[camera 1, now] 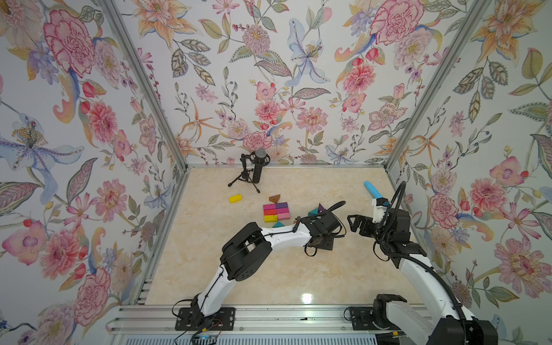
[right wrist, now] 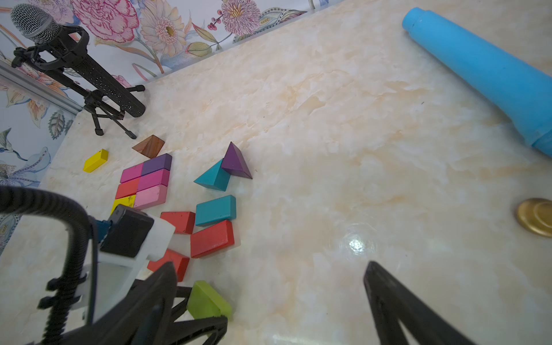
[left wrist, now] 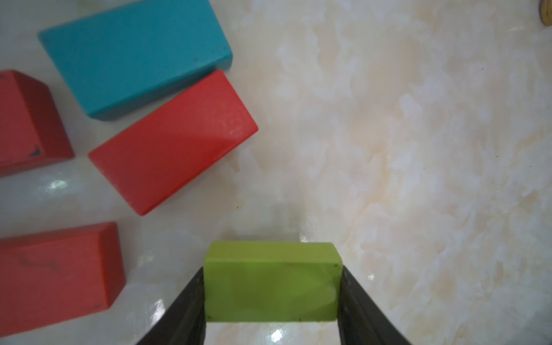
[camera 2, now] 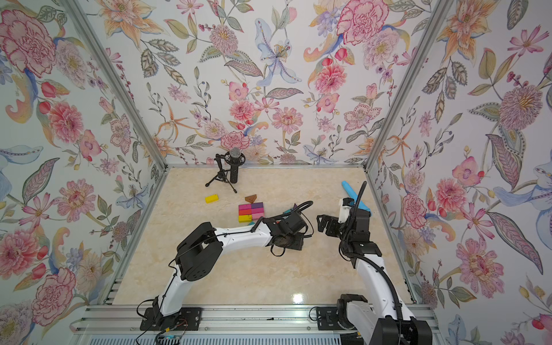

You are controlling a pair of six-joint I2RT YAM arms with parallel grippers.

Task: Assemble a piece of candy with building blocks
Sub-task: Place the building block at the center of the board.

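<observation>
One green block (left wrist: 272, 286) clamped in left gripper (left wrist: 272, 270), right gripper (camera 1: 352, 222) spread wide, three red blocks (left wrist: 173, 143) near

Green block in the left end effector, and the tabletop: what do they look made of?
Green block: probably painted wood, matte, tiny dark chips along its edges. Tabletop: glossy marble-patterned surface, cream veining and bright glare spots; stone or laminate, cannot tell.

1. No word, number, brand or sign can be read in any view.
2. The building blocks (right wrist: 215, 210) carry plain paint (dark scuffs on the red ones, not letters).
3. The microphone (right wrist: 89, 71) shows only a dotted pattern; any marking is too small to tell.
</observation>
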